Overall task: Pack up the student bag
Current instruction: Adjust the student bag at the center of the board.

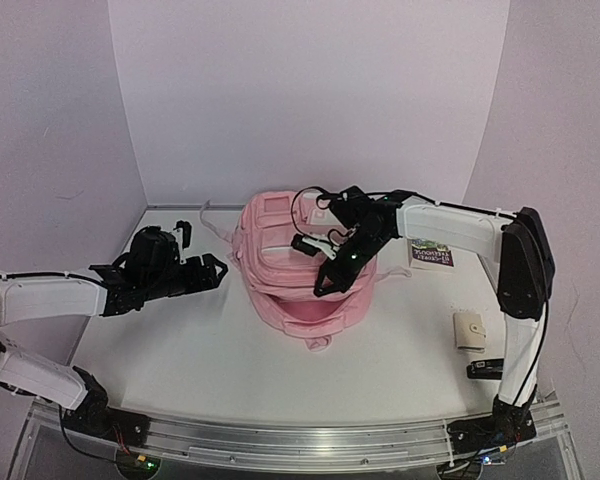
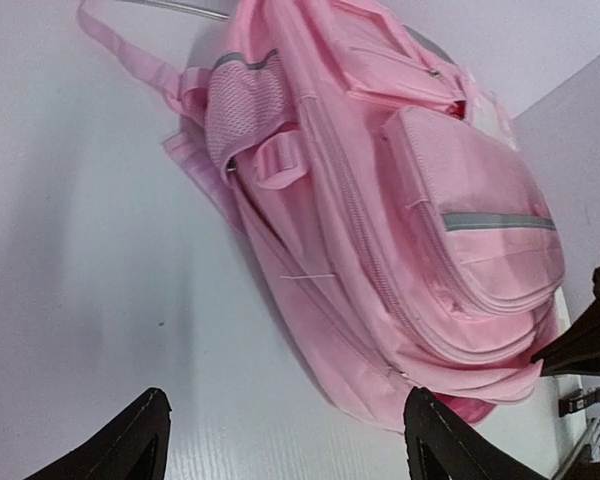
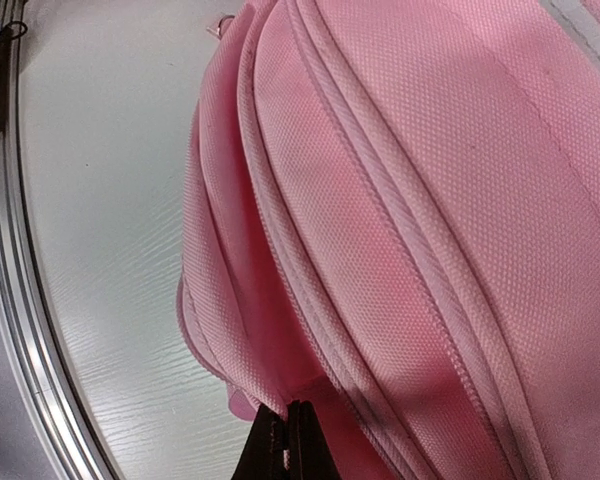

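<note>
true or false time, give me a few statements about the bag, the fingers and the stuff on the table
1. The left fingers stand open with nothing between them. True.
2. The right fingers are spread wide above the student bag. False: they are shut, tips at the bag's pink fabric.
3. The beige wallet lies inside the bag. False: it lies on the table, right of the bag.
4. The bag lies near the middle of the table. True.
</note>
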Tool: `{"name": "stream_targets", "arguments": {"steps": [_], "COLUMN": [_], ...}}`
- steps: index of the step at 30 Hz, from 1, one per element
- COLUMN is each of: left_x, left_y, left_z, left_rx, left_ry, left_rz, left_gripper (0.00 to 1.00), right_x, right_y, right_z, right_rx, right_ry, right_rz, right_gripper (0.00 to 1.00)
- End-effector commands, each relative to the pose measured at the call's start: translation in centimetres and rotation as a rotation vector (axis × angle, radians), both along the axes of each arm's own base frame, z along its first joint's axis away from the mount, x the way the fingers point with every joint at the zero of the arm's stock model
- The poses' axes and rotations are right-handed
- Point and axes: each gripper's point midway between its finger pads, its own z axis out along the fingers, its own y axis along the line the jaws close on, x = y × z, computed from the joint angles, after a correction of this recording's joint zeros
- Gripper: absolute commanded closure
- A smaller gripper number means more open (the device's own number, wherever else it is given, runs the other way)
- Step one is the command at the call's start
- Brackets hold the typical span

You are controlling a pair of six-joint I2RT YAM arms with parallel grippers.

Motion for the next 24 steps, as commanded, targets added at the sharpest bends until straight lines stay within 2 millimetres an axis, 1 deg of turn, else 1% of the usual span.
{"name": "stream_targets", "arguments": {"steps": [1,3,5,7,8,9,10,11,12,13,14,15,17,18,19,21,22,24], "left_x": [0.0,-0.2,-0.4,-0.4,-0.5,-0.6,-0.6,-0.7,-0.8,-0.8,-0.8,-0.8,-0.7,-0.6,-0.4,0.0,0.1,0.5], "left_y": [-2.5,-2.2,-1.1,0.3,1.0,1.9,2.6,3.3,3.8,4.0,4.0,3.7,2.5,1.9,1.3,0.1,-0.7,-2.1], "left_z": [2.1,1.6,1.7,2.2,2.6,3.0,3.4,3.9,4.3,4.5,4.7,4.9,4.5,4.3,4.0,4.6,5.0,5.6], "left_rx": [-0.105,-0.134,-0.159,-0.177,-0.186,-0.194,-0.198,-0.204,-0.207,-0.206,-0.207,-0.205,-0.196,-0.193,-0.182,-0.167,-0.163,-0.146], "left_ry": [-0.074,-0.047,-0.037,-0.050,-0.059,-0.067,-0.069,-0.076,-0.082,-0.079,-0.074,-0.067,-0.037,-0.025,-0.013,-0.029,-0.034,-0.034], "left_rz": [-0.114,-0.086,-0.022,0.054,0.087,0.132,0.170,0.201,0.223,0.235,0.232,0.220,0.170,0.147,0.125,0.063,0.023,-0.039], "left_gripper": [0.20,0.20,0.18,0.17,0.16,0.15,0.15,0.14,0.12,0.11,0.10,0.10,0.10,0.10,0.10,0.12,0.12,0.14], "right_x": [-0.3,-0.3,0.8,2.5,3.3,3.9,4.7,5.2,5.3,5.3,5.3,5.4,5.4,5.3,5.1,5.0,5.0,5.1], "right_y": [3.4,6.0,9.4,13.0,14.7,16.0,17.4,18.5,19.0,19.1,18.7,18.2,16.4,15.2,13.7,10.8,9.4,6.3], "right_z": [2.7,2.8,3.8,5.6,6.8,7.5,9.1,10.7,11.9,12.9,13.8,14.4,14.8,14.1,14.3,13.8,13.5,11.7], "right_rx": [0.082,0.111,0.166,0.245,0.290,0.325,0.381,0.434,0.472,0.494,0.504,0.500,0.470,0.440,0.424,0.384,0.361,0.304], "right_ry": [0.043,0.046,0.028,-0.013,-0.032,-0.037,-0.067,-0.095,-0.117,-0.130,-0.144,-0.160,-0.170,-0.159,-0.157,-0.138,-0.158,-0.140], "right_rz": [0.013,0.020,0.010,-0.014,-0.036,-0.061,-0.080,-0.095,-0.103,-0.106,-0.112,-0.121,-0.131,-0.139,-0.149,-0.178,-0.167,-0.202], "right_gripper": [1.00,1.00,1.00,1.00,1.00,1.00,1.00,0.99,0.94,0.77,0.63,0.56,0.53,0.52,0.50,0.49,0.48,0.47]}}
